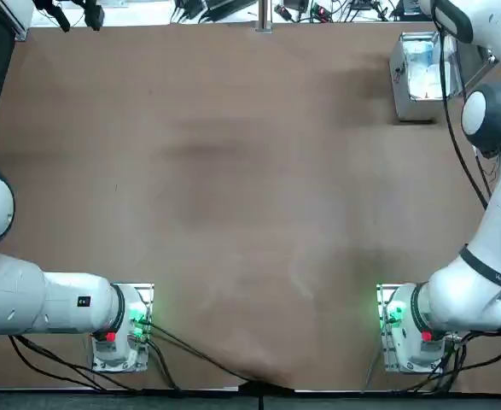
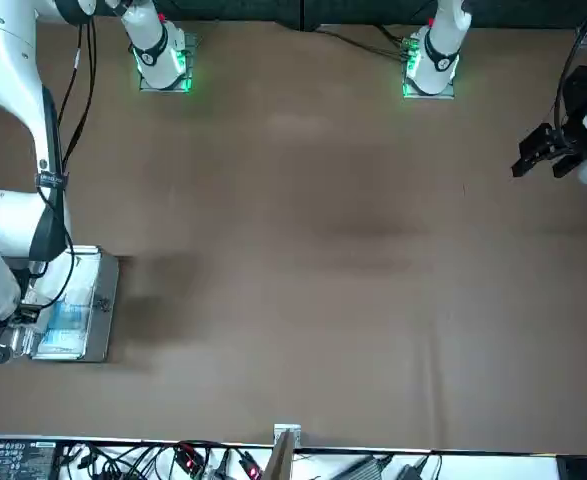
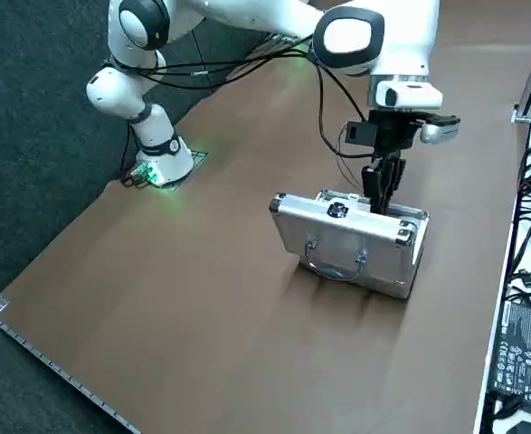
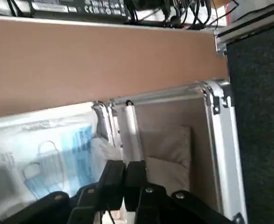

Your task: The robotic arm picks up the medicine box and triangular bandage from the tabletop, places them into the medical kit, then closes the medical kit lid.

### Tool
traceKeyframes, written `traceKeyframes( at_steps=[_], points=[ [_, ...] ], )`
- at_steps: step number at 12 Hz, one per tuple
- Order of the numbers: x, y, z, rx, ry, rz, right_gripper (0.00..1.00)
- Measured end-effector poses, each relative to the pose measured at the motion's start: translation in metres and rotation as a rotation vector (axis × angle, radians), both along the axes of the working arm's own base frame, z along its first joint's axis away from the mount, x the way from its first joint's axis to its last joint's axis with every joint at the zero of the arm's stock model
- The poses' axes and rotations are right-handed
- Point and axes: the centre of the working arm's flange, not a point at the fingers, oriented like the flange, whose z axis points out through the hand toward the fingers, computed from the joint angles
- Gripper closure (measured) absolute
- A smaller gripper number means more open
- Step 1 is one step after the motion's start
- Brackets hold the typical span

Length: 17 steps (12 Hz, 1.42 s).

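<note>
Saw the right gripper (image 3: pixel 381 201) clenched at the open medical kit (image 3: pixel 333 242), right of centre in right side view. Found blue masks (image 4: pixel 57 161) inside.

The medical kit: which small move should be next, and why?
Probably move the right tool towards the lid's outer side, to swing it shut: the lid is open, packed supplies already lie in the kit, and the tool is near the hinge side, fingers together.
</note>
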Motion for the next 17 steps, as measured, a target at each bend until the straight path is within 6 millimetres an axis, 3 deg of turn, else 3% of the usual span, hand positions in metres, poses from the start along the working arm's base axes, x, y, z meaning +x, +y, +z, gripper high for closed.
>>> traceKeyframes(
  at_steps=[3, 4, 10, 11, 17],
  points=[
    [0.003, 0.011, 0.000, 0.008, -0.033, -0.010, 0.92],
    [0.003, 0.014, 0.000, 0.010, -0.041, -0.017, 0.84],
    [0.004, 0.024, 0.001, 0.012, -0.043, -0.019, 0.15],
    [0.001, 0.027, 0.011, 0.017, -0.010, 0.002, 0.00],
    [-0.024, 0.027, 0.078, 0.109, 0.093, 0.055, 0.00]
  ],
)
